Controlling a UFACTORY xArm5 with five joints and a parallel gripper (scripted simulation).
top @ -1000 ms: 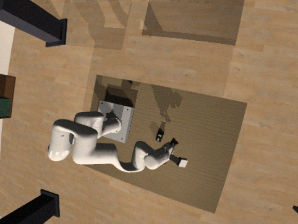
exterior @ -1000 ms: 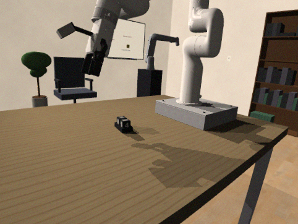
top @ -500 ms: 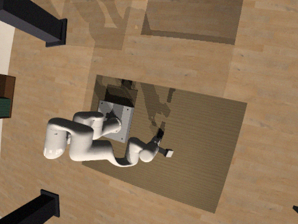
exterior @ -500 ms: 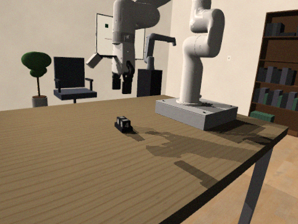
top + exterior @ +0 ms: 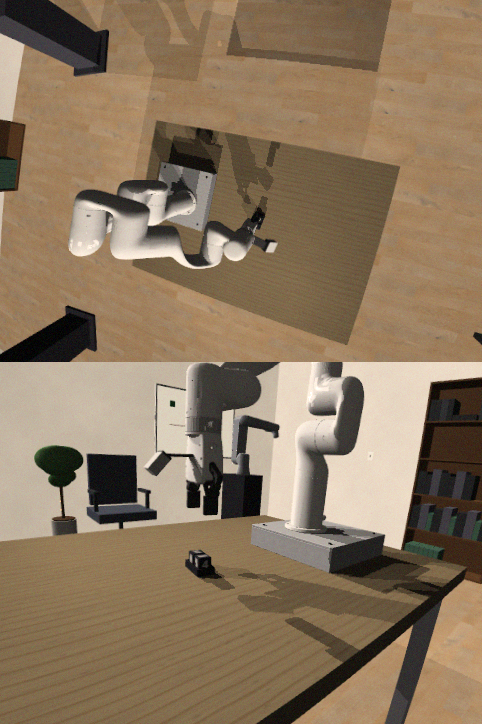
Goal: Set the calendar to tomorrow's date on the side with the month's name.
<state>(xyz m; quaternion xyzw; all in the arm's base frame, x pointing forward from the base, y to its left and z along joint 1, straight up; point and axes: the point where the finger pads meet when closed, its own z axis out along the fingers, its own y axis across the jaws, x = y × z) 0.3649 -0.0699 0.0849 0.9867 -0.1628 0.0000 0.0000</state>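
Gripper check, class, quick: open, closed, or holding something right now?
Gripper: open, fingers spread wide, holding nothing; it hangs in the air above the table, apart from the calendar.
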